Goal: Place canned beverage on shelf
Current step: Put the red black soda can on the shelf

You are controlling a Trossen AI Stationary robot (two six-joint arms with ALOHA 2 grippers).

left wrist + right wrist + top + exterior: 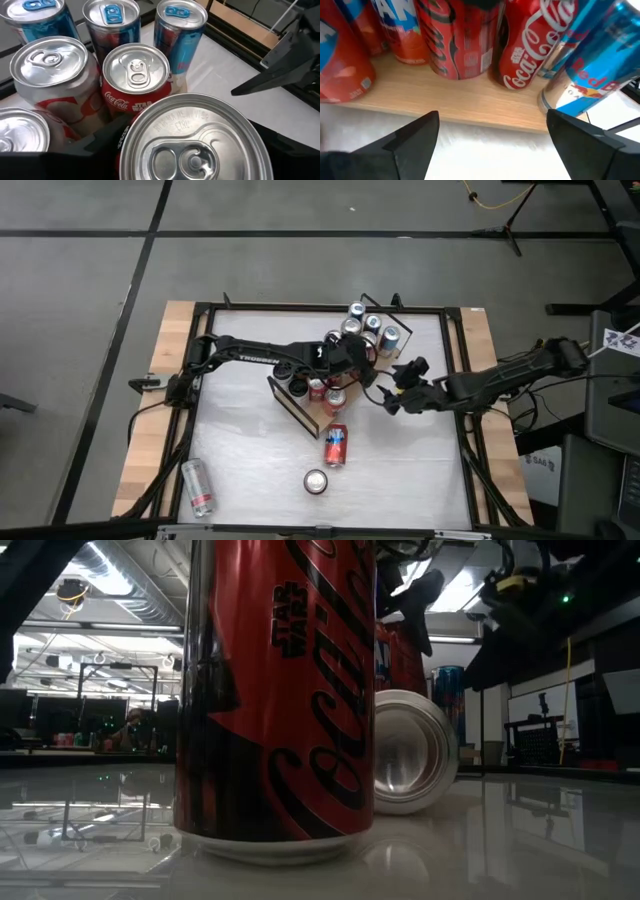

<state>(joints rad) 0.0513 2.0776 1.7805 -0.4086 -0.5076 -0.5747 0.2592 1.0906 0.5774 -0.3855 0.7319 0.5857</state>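
The left claw (345,360) is over the shelf (297,411), clenched around a can (192,140) that it holds upright beside the cans already standing on the board. The right claw (492,132) waits released just off the shelf's edge. More cans remain on the counter (400,470): a red one (335,445) lying down, another (316,481) upright, a silver one (198,486) near the corner. A can looks rigid but thin-walled and slick, so a firm mid-body grip, fingers on opposite sides, should suit best.
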